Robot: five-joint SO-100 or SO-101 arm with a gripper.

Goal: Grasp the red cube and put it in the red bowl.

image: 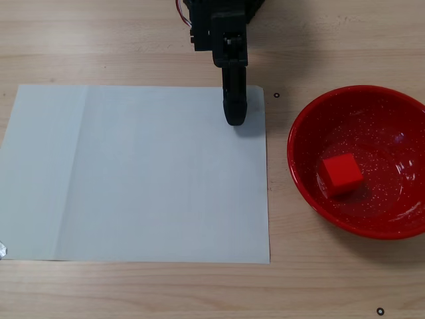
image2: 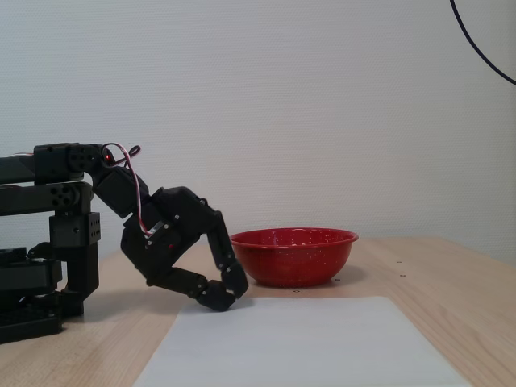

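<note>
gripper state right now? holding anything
gripper: shut, holding nothing, tips over the paper sheet; the red cube lies in the red bowl.

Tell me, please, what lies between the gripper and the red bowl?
In the fixed view from above, only the paper sheet's corner and bare wooden table separate the gripper from the red bowl. The red cube lies inside the bowl.
</note>
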